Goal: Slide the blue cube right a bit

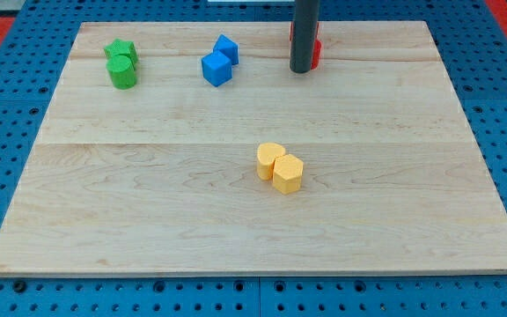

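Observation:
The blue cube (216, 68) lies near the board's top edge, left of centre. A second blue block (227, 47) touches it just above and to the right. My tip (302, 69) stands on the board well to the cube's right, at about the same height in the view, apart from it. The rod hides most of a red block (315, 53) right behind it.
Two green blocks, a star shape (120, 50) and a cylinder (122, 72), touch at the top left. Two yellow blocks, a heart shape (269, 160) and a hexagon (288, 173), touch at mid-board. The wooden board (394, 220) lies on a blue pegboard.

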`<state>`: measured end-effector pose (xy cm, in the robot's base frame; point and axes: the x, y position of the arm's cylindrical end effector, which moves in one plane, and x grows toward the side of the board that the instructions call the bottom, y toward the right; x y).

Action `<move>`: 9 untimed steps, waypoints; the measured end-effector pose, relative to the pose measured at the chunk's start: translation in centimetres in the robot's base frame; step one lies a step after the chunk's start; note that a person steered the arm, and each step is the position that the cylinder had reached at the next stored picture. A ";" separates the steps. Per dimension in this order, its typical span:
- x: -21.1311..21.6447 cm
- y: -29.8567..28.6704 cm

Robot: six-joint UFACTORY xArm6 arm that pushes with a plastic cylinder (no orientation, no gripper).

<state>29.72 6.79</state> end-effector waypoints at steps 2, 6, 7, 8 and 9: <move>5.7 -3.8; 1.5 -20.4; 1.1 -20.2; 0.7 -17.4; 0.4 -13.2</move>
<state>30.14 -6.36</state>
